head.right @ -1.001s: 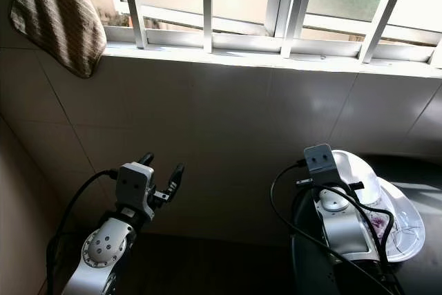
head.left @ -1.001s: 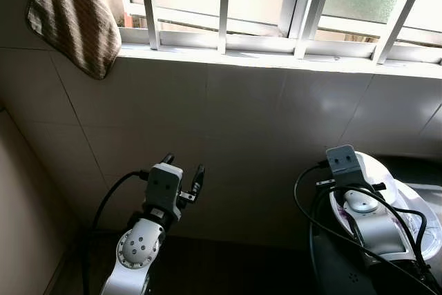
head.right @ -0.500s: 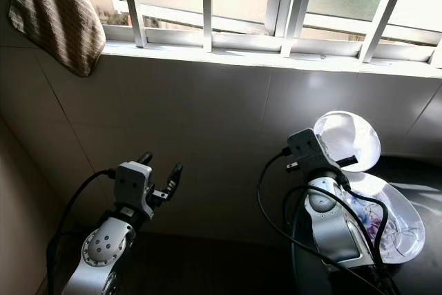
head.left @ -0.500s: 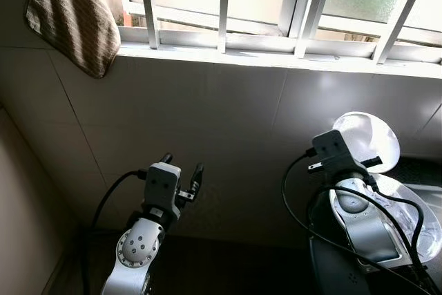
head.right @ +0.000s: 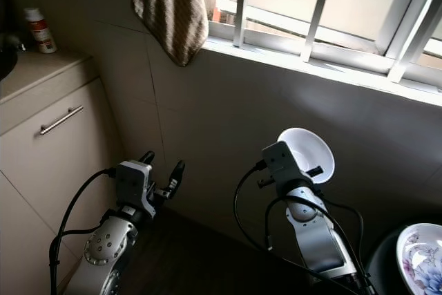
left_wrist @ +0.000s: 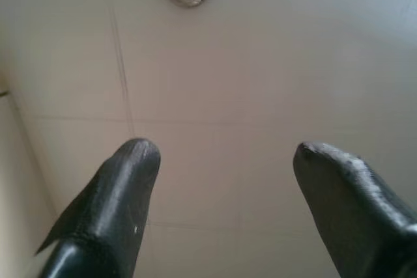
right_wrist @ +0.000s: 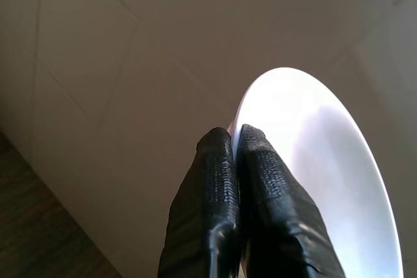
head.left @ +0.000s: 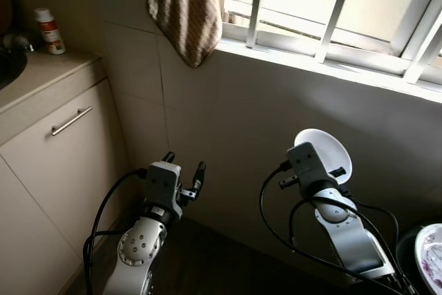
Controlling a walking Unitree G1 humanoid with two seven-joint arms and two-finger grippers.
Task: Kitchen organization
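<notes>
My right gripper (right_wrist: 234, 136) is shut on the rim of a plain white bowl (head.left: 324, 151), holding it tilted in the air in front of the tiled wall. In the right wrist view the bowl (right_wrist: 319, 167) shows as a broad white oval behind the two black fingers. A floral plate (head.right: 421, 262) lies low at the far right, apart from the bowl. My left gripper (head.left: 184, 165) is raised at the left, open, pointing at the wall; its fingers (left_wrist: 127, 180) have nothing between them.
A striped towel (head.left: 185, 8) hangs beside the barred window. At the left stands a beige cabinet (head.left: 48, 164) with a metal handle (head.left: 71, 120); a small bottle (head.left: 50, 31) stands on its counter. Dark floor lies below the wall.
My right gripper has lifted the white bowl off the floral plate and holds it up. The camera has swung left, bringing the cabinet into view. The left gripper keeps its pose.
</notes>
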